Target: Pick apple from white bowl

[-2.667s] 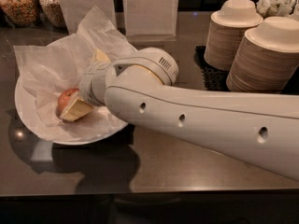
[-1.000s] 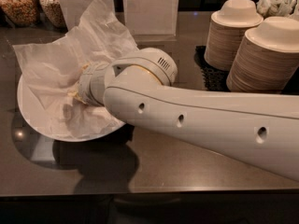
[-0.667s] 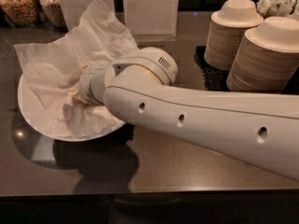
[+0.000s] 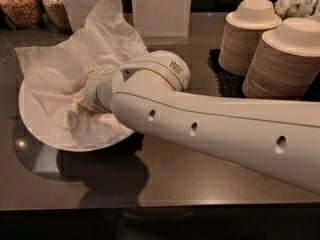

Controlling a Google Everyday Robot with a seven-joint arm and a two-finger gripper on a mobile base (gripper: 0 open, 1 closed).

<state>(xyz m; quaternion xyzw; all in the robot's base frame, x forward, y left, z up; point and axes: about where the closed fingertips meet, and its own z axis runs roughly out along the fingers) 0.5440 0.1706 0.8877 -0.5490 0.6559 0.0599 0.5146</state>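
The white bowl (image 4: 31, 130) sits at the left of the dark counter, lined with a crinkled white paper sheet (image 4: 60, 69) that stands up at its back. My gripper (image 4: 81, 98) is down inside the bowl, pressed into the paper near the bowl's middle. It is mostly hidden behind my white wrist (image 4: 102, 89) and forearm (image 4: 200, 129), which reach in from the right. The apple is hidden from view, behind the wrist or under the paper.
Two tall stacks of beige paper bowls (image 4: 250, 39) (image 4: 290, 59) stand at the back right on a black mat (image 4: 227, 79). Glass jars (image 4: 20, 4) and white sign holders (image 4: 160, 9) line the back. The counter's front edge runs along the bottom.
The apple showed at the gripper 2.7 s ago and is hidden now. The paper has bunched around the gripper. Nothing visibly moved in the last second.
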